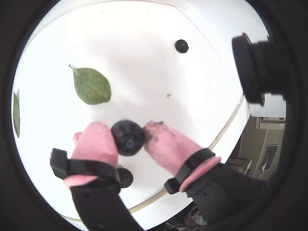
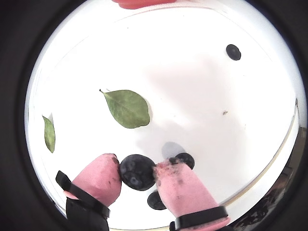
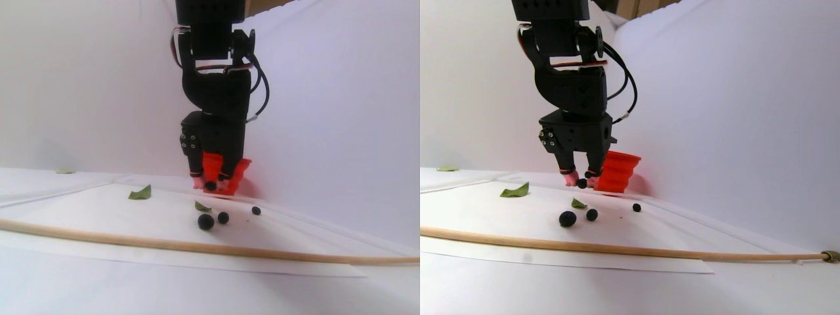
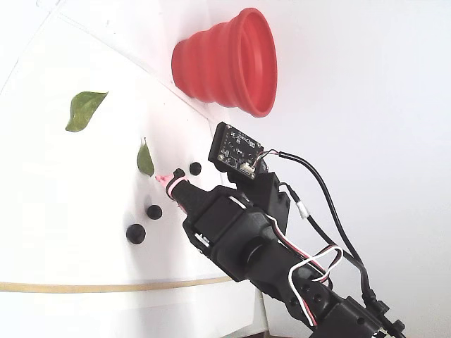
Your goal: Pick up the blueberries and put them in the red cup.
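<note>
Clearly, in a wrist view a round, dark navy blueberry [image 1: 128, 137] sits clamped between the pink fingertips [image 1: 98, 142] of the gripper [image 1: 129, 139], no long axis to speak of. In the fixed view the red cup [image 4: 232, 62] lies sideways in frame, beyond the arm.

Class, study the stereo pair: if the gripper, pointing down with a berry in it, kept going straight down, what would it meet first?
Probably the bare white table; the gripper holds one blueberry, and depth to the loose berries nearby is unclear.
</note>
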Controlling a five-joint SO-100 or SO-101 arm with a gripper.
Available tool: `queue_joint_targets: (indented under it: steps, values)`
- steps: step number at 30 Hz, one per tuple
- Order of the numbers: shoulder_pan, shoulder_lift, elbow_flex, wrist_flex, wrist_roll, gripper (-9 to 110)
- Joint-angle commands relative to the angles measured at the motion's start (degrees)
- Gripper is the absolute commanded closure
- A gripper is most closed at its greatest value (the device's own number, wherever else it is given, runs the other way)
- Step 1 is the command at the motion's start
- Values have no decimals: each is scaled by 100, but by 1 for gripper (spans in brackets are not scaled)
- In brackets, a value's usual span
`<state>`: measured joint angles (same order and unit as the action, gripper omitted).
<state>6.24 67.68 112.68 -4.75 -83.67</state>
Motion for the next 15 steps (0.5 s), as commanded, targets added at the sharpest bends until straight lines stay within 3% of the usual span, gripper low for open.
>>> queue_joint_targets:
  steps: [1,15]
  values:
    - [237,905,-88,-264,-220,89]
    - [431,853,-299,-756,-905,88]
